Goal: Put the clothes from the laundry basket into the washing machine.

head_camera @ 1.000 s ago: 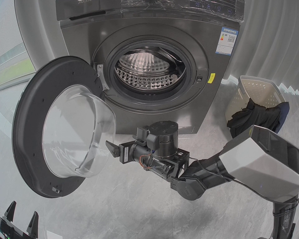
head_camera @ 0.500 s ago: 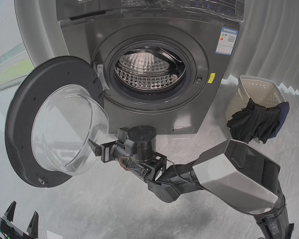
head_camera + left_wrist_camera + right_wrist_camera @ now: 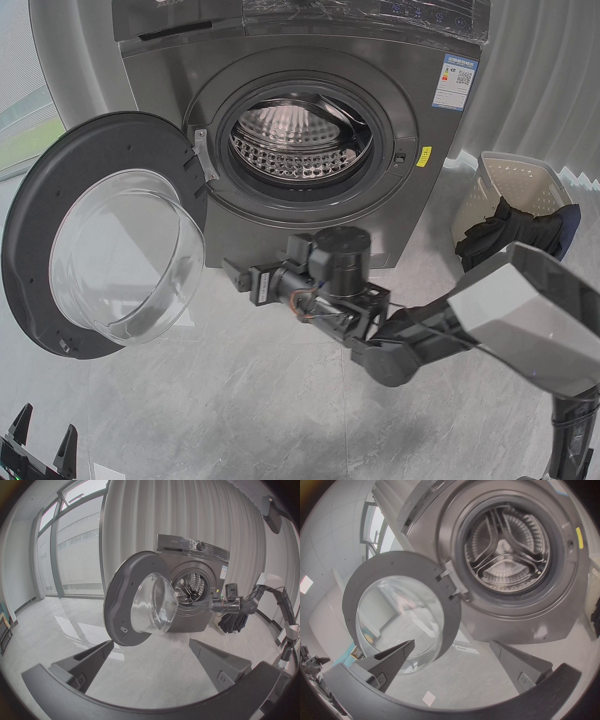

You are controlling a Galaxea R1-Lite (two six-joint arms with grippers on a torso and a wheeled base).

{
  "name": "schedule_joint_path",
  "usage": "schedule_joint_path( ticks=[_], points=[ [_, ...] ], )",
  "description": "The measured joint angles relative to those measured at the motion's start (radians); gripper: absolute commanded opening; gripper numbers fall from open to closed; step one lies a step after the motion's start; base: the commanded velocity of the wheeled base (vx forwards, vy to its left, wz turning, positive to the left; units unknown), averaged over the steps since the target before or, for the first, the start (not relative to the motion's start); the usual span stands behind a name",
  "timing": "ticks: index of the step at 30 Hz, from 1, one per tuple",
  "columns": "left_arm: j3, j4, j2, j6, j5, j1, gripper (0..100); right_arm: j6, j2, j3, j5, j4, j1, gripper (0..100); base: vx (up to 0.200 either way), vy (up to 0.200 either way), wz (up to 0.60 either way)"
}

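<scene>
On the washing machine [image 3: 156, 75], label [image 3: 455, 82], yellow sticker [image 3: 424, 156]

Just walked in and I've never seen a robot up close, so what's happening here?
A robot is about to load laundry. The washing machine has its door wide open and its drum looks empty. The right gripper hangs open and empty in front of the machine, below the opening. The dark clothes lie draped over the rim of the laundry basket on the floor beside the machine. The left gripper sits low, open, holding nothing.
</scene>
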Motion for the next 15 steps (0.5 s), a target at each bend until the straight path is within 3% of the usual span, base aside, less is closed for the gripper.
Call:
schedule_joint_path(
  ticks=[15],
  points=[
    [0.0, 0.0, 0.0, 0.0, 0.0, 0.0, 100, -0.076, -0.637, 0.721, 0.003, -0.003, -0.205, 100, 0.0, 0.0, 0.0]
  ],
)
